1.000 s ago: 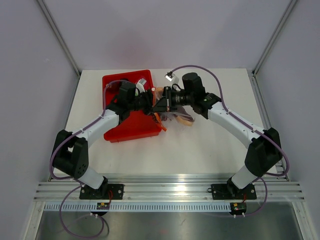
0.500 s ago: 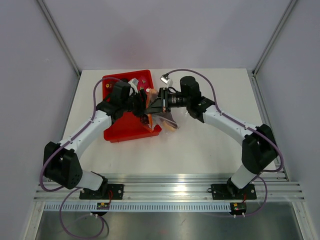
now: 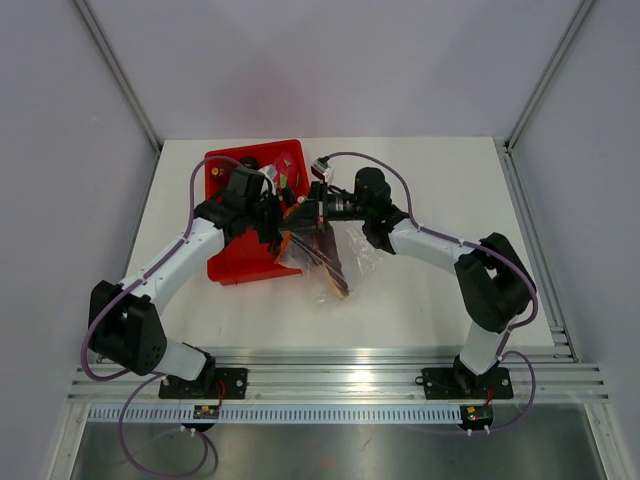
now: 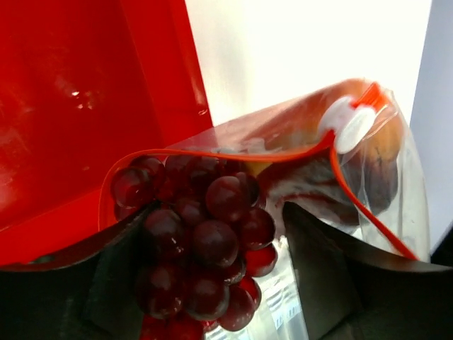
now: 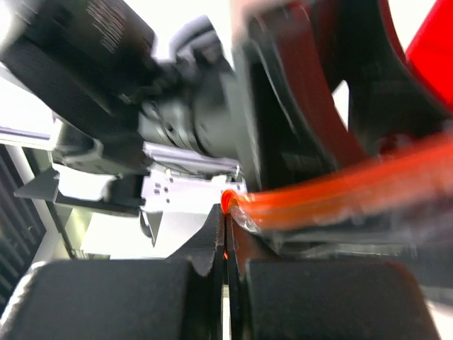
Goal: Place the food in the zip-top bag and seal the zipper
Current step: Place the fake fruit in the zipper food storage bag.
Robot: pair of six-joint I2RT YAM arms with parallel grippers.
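Note:
The food in view is a bunch of dark red grapes (image 4: 205,241). My left gripper (image 4: 216,209) is opening around it in the mouth of the zip-top bag (image 4: 396,177). The orange zipper (image 4: 233,154) curves round the top of the bunch, with its white slider (image 4: 349,127) at the right. My right gripper (image 5: 226,216) is shut on the zipper strip (image 5: 340,195) at the mouth edge. From above, both grippers, left (image 3: 278,215) and right (image 3: 303,210), meet at the bin's right edge, and the clear bag (image 3: 325,262) hangs below them.
The red plastic bin (image 3: 245,258) lies under my left arm, and a few small pieces (image 3: 285,172) lie in its far corner. Its red wall (image 4: 85,106) fills the left of the left wrist view. Purple cables (image 3: 400,185) loop over both arms.
My right arm has reached further left, bringing the bag against the bin's right edge, where it now hangs lower and more open. My left gripper has stayed at the bag's mouth.

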